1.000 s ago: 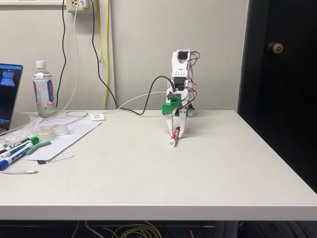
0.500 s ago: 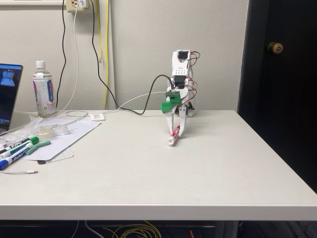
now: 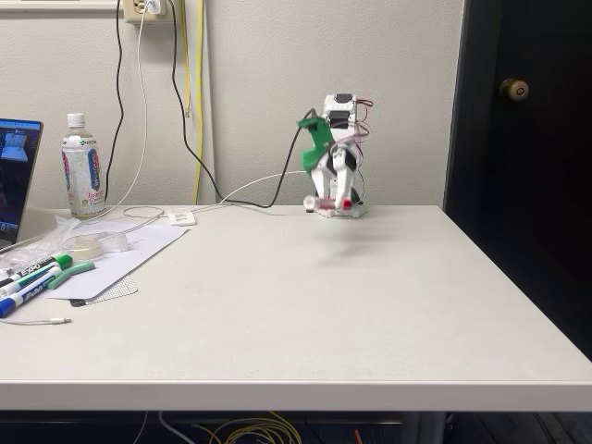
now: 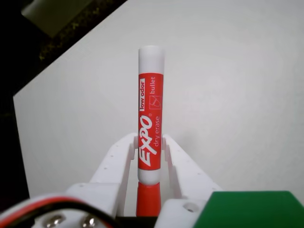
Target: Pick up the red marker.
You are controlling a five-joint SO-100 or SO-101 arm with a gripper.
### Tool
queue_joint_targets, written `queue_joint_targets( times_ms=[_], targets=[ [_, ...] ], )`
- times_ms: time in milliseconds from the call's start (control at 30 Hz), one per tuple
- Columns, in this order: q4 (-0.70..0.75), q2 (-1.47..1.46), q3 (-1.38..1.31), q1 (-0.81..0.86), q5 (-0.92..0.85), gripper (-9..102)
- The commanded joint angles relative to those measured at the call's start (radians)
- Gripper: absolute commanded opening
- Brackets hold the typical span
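Wrist view showed your gripper clamped on the red marker, lifted over open table at the far edge.

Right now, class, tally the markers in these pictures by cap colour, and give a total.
Red cap: 1, the red marker, held in the gripper
Green cap: 2, the green-capped markers, far left in the fixed view
Blue cap: 1, the blue-capped marker, beside them
Total: 4 markers that can be made out
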Motion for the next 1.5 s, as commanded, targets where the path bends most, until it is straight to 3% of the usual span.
queue_joint_targets(
  times_ms=[0, 600, 1067, 1467],
  targets=[
    [-0.023, 0.118, -0.037, 0.002, 0.133, 5],
    [-0.1, 0.354, -0.026, 0.147, 0.701, 5],
    [0.112, 0.609, 0.0, 0.037, 0.871, 5],
    [0.117, 0.798, 0.129, -0.052, 0.887, 5]
  ],
)
